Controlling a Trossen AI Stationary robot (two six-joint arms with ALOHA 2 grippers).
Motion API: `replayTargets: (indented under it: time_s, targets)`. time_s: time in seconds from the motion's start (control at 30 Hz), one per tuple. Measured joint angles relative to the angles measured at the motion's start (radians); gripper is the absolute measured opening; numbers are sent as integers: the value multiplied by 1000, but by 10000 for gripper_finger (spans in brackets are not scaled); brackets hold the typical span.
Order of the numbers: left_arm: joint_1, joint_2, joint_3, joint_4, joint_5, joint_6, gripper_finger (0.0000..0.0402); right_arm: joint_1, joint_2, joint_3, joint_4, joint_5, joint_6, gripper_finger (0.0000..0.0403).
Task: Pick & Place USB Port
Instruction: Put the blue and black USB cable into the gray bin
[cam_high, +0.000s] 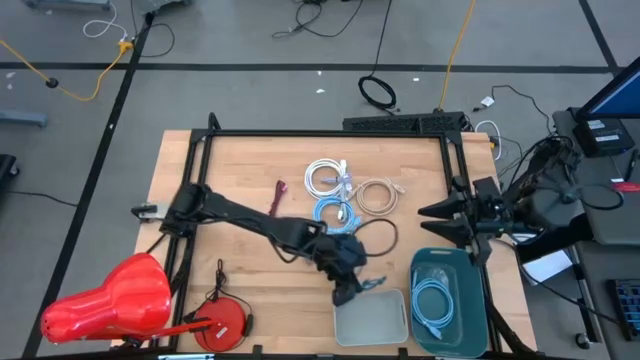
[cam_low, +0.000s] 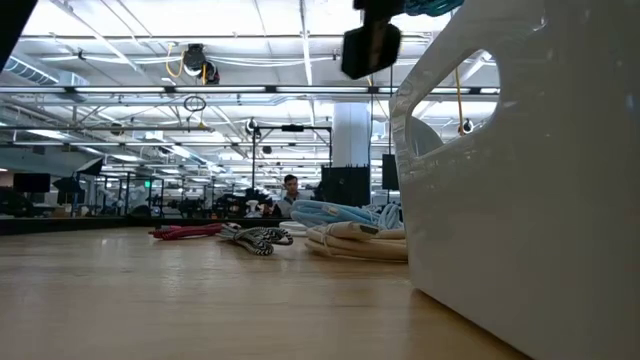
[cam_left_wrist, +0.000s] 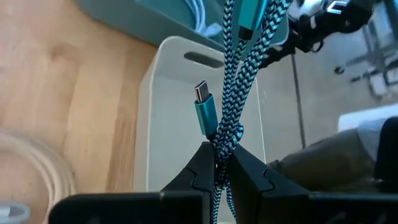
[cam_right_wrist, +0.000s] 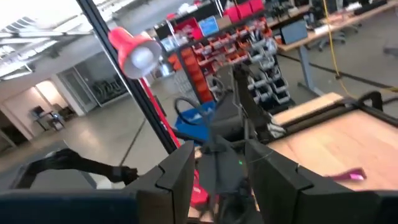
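Observation:
My left gripper (cam_high: 347, 293) is shut on a teal-and-black braided USB cable (cam_left_wrist: 239, 74) and stands over the left rim of the white bin (cam_high: 370, 317) at the table's near edge. A teal USB-C plug (cam_left_wrist: 204, 102) sticks out of the bundle over the bin's hollow (cam_left_wrist: 186, 124). In the low view, the gripper (cam_low: 370, 45) is only a little above the bin (cam_low: 520, 180). My right gripper (cam_right_wrist: 217, 171) is open and empty, waiting at the table's right edge (cam_high: 470, 222). My left gripper pinches several strands of the folded braided cable (cam_left_wrist: 221, 149) between its two fingers (cam_left_wrist: 198, 165). The fingers point down at the bin. The bundle runs on past the fingertips with its plug free, lifted clear of the table and the bin.
A teal bin (cam_high: 447, 300) holding a light blue cable stands right of the white bin. White (cam_high: 326, 178), cream (cam_high: 376, 196), blue (cam_high: 335, 212), red (cam_high: 278, 196) and black (cam_high: 378, 236) cables lie mid-table. A red lamp (cam_high: 110, 298) sits at the near left.

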Motion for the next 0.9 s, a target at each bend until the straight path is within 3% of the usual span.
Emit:
replayTargets:
  time_s: [0.27,0.57,0.9]
  targets:
    - [3,184,286,-285,72,143,22,0,-4,0,-115,64,77,134]
    - [0,218,296,-282,120,156,22,0,-3,0,-252,97,189,134]
    - [-2,218,296,-246,171,153,22,0,12,0,-271,131,207,134]
